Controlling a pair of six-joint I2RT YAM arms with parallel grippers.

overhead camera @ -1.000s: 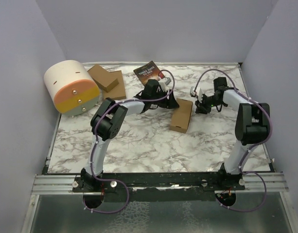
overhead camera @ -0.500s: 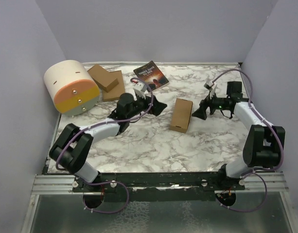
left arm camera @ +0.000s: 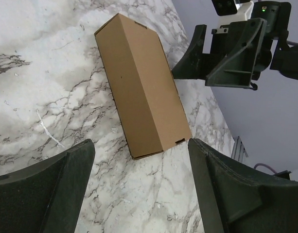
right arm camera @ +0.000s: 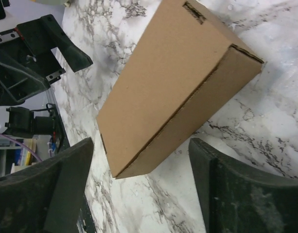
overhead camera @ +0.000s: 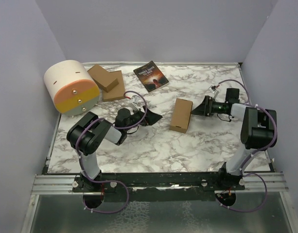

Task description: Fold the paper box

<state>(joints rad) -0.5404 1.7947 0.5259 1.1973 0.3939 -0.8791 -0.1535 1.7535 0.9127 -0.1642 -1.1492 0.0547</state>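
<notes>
Overhead, we see folded box [overhead camera: 181, 115] lying flat on table [overhead camera: 139, 145], between left gripper [overhead camera: 152, 117] and right gripper [overhead camera: 201, 108], touching neither; book [overhead camera: 151, 76] behind. Wrist views show us tab slots on box; both grippers spread wide, empty.

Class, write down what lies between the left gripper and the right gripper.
The paper box, folded shut, lies between the left gripper and the right gripper, touching neither. The top external view shows this best.
</notes>
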